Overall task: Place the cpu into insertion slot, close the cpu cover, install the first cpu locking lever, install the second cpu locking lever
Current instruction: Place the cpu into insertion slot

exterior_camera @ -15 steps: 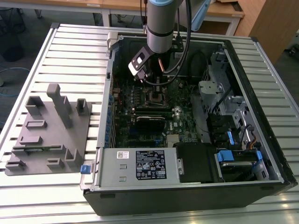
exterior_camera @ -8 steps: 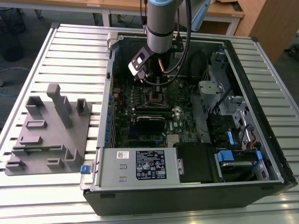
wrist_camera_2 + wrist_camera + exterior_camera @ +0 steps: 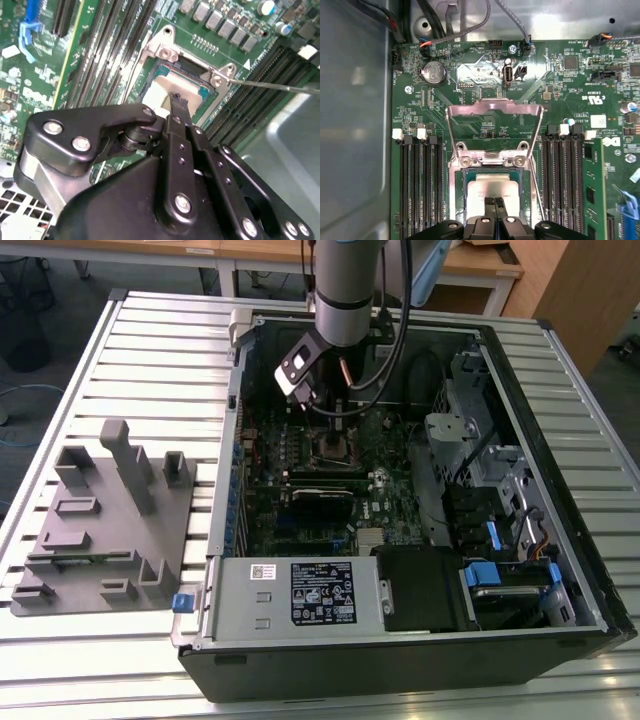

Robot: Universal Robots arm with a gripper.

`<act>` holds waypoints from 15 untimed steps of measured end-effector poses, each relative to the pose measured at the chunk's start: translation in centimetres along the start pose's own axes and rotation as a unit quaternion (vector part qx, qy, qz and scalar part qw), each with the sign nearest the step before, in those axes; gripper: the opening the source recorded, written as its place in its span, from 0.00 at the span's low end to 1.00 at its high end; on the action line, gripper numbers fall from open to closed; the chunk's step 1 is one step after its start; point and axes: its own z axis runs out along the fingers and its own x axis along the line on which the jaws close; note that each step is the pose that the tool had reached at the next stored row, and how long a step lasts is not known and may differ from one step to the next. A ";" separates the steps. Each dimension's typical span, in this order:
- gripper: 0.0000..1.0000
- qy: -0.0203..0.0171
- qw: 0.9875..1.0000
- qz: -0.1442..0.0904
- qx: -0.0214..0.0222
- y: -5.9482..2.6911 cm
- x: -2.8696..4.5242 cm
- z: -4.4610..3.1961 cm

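1. Silver-bronze cpu (image 3: 492, 190) lies seated in the insertion slot (image 3: 335, 446), upper middle of the exterior view.
2. Pincer (image 3: 495, 206), fingers pressed together and gripping nothing, hangs directly over the chip; contact unclear.
3. Cpu cover (image 3: 494, 103) stands hinged open beyond the slot; memory slots (image 3: 415, 185) flank both sides.

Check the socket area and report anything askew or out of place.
Nothing looks damaged. The cpu lies flat in the insertion slot under the claw, but the cpu cover stands swung open and a thin locking lever juts out unlatched.
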 end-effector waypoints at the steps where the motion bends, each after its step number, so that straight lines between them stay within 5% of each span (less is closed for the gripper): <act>1: 0.10 0.000 1.000 0.000 0.000 0.01 0.00 -0.21; 7: 0.10 0.000 1.000 0.000 0.000 0.06 0.01 -1.19; 15: 0.10 0.000 1.000 0.000 0.000 0.20 0.01 -1.19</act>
